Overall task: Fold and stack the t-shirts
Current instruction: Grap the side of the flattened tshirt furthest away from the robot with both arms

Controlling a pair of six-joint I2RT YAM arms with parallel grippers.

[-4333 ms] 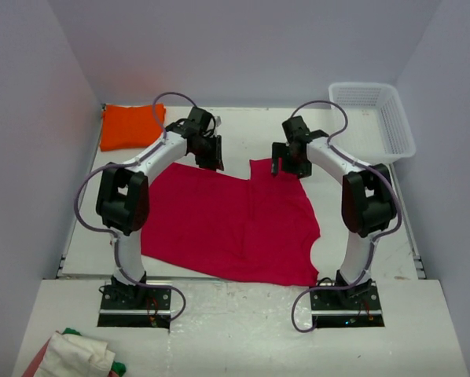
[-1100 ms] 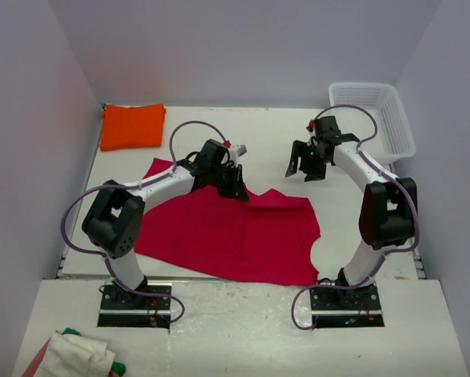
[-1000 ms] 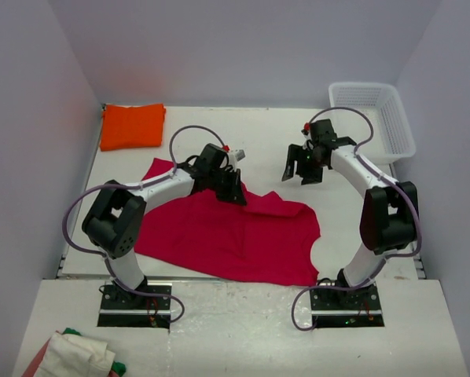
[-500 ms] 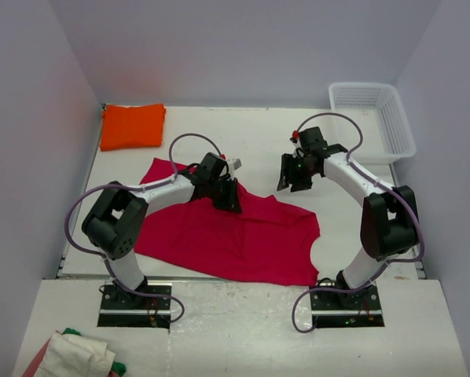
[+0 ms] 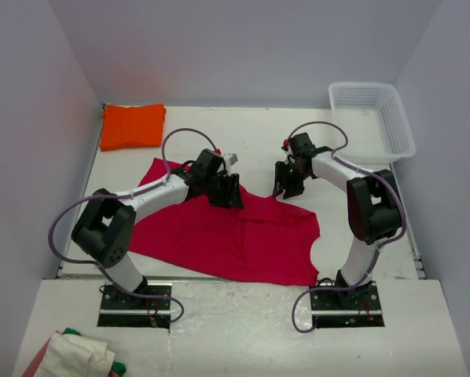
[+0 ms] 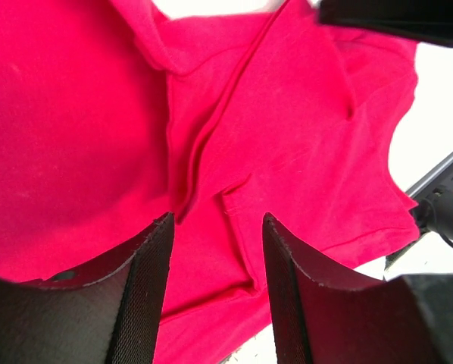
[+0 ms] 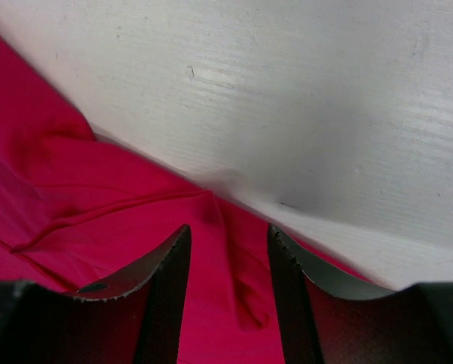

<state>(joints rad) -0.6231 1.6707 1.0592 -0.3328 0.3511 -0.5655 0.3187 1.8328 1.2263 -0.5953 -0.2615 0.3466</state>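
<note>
Plain white table (image 5: pixel 258 133) bare beyond the far edge of the crimson t-shirt (image 5: pixel 227 236), with open room off its far-right corner up to a white lattice basket (image 5: pixel 372 118). Soft, printless red cloth, spread mostly flat, far edge rumpled into ridges and a doubled-over flap, a curved notch along its right edge. Left gripper (image 5: pixel 229 192) low over the shirt's far-middle, fingers (image 6: pixel 147 288) parted with only wrinkled red between them, nothing clamped. Right gripper (image 5: pixel 286 187) at the shirt's far-right edge, jaws likewise apart, straddling the line where red cloth meets white board; touching or just above, impossible to tell. Orange t-shirt (image 5: pixel 131 126) folded into a neat block well beyond the shirt's far-left corner. Pale cloth bundle (image 5: pixel 74 357) near-left of the shirt, cut off by the frame, make-up unclear.
</note>
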